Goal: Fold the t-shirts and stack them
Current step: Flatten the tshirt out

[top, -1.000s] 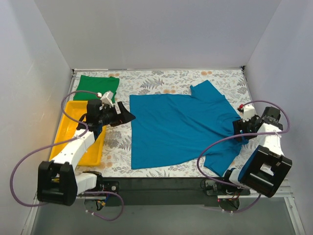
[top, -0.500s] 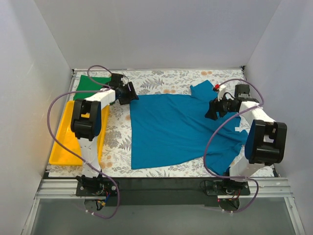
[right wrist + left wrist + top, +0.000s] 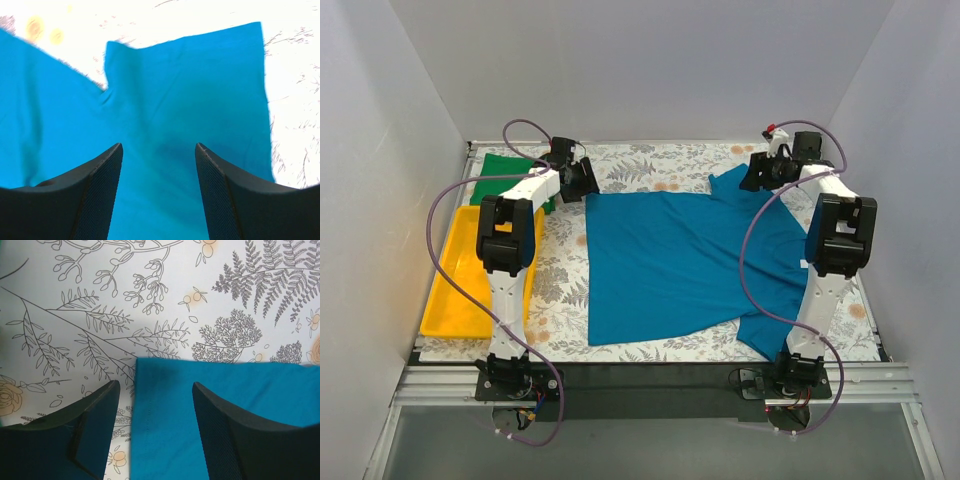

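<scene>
Left wrist: pincer point(image 3: 155, 386) spread over teal t-shirt point(image 3: 260, 390)

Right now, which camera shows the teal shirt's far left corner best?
Left wrist: the corner sits large and sharp, just ahead of the end effector. Top shows it tiny; right wrist misses it, showing the sleeve.

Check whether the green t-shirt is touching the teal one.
Apart. The top view shows bare patterned tablecloth between the green t-shirt and the teal t-shirt.
</scene>
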Tool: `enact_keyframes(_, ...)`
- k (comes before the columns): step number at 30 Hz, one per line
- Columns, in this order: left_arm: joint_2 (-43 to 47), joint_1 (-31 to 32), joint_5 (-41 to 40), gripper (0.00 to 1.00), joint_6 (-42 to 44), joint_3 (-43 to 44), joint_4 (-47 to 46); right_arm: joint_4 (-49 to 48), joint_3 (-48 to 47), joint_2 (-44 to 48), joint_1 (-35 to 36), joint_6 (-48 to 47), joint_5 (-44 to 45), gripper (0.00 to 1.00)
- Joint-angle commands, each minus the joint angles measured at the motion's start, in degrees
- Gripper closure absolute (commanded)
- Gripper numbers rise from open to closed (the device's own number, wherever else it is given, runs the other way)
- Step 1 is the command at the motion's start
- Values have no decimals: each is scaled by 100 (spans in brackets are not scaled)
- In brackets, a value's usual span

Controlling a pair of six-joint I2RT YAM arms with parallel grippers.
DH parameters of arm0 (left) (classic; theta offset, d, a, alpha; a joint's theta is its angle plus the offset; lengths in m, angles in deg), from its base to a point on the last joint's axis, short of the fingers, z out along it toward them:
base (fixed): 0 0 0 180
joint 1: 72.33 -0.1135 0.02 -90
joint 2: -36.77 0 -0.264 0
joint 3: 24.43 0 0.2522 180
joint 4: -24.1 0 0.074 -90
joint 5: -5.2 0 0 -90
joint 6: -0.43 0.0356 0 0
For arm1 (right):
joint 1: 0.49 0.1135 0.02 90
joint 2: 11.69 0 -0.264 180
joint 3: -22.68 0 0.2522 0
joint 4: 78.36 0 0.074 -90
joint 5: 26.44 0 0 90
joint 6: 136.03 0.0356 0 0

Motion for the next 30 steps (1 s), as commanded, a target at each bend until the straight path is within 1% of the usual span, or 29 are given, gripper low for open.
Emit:
enact_keyframes(1,40,-2,93,41,288,-44,342,-153,-674,-406,-85,541,116,34)
enact_keyframes(4,119,-20,234,40,376,-132,342,-144,-1009,-697,-156,708,124,34)
enact_keyframes(8,382,-81,349,38,420,-474,193,-127,-1125,-953,-261,911,151,34)
enact_keyframes(13,961,-169,393,31,455,-1203,-211,-109,-1125,-1120,-349,972,125,34)
enact_keyframes(15,1060,-195,393,29,508,-1327,-273,-65,-1142,-1155,-393,955,81,34)
enact_keyframes(23,1552,-230,507,28,473,-2074,-616,207,-1309,-1322,-498,797,-130,33)
enact_keyframes(30,1631,-239,682,28,385,-2251,-730,313,-1459,-1445,-516,823,-104,34)
